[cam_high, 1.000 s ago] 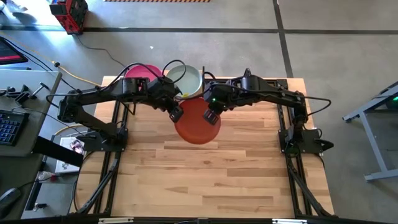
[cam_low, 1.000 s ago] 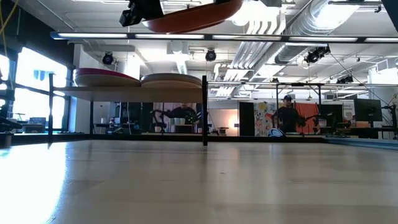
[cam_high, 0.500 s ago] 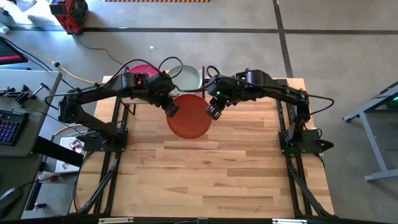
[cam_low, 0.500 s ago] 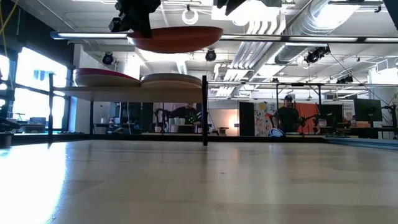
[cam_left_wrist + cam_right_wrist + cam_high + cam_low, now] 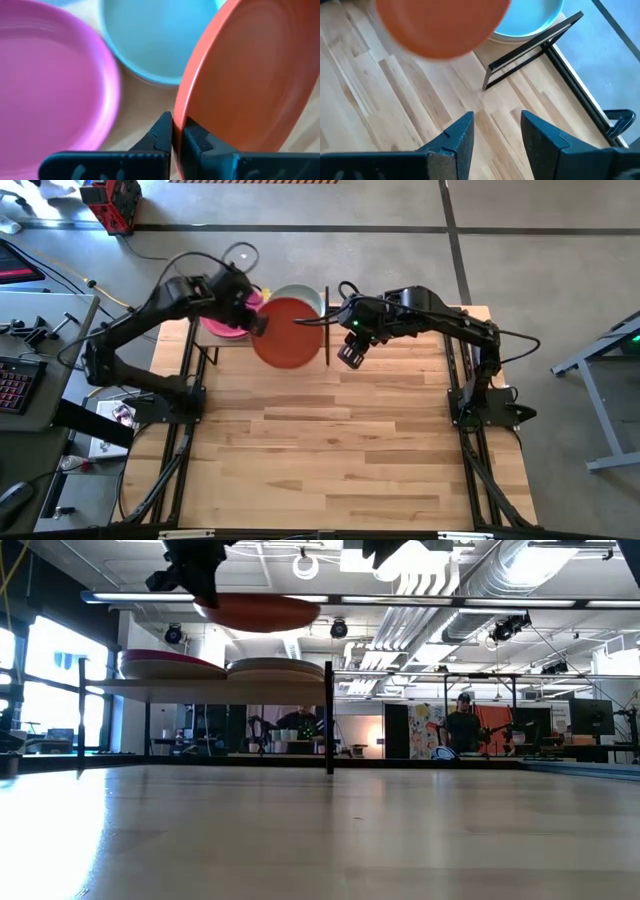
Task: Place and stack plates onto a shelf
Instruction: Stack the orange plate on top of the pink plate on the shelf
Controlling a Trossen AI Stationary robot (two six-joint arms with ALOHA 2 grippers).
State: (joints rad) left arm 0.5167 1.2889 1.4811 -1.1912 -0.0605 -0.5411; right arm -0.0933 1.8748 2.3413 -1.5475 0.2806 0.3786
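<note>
The orange plate [image 5: 290,332] hangs in the air over the shelf's near edge, held by my left gripper [image 5: 255,325]. On the shelf [image 5: 200,683] rest a magenta plate [image 5: 222,326] on the left and a pale green plate [image 5: 302,298] on the right, each on top of a low stack [image 5: 275,668]. My right gripper [image 5: 350,353] is open, just right of the shelf's black post [image 5: 327,330] and apart from the orange plate. Its wrist view shows the orange plate [image 5: 442,25] ahead of the spread fingers. My left gripper [image 5: 179,131] pinches the orange plate's rim [image 5: 181,107] on the plate's left side, between its two fingers. The fingers come at it from the table's left. The plate is lifted clear and stays about level above the shelf [image 5: 258,612].
The bare slatted tabletop [image 5: 330,450] takes up the whole near part of the table. The shelf's thin black frame [image 5: 535,55] and upright post [image 5: 328,720] stand close to my right gripper. A person [image 5: 462,725] is far back in the room.
My left gripper has carried the orange plate toward the table's far-left, from over the tabletop to over the shelf. The plate's right rim has come away from my right gripper, which has stayed near the shelf's post.
</note>
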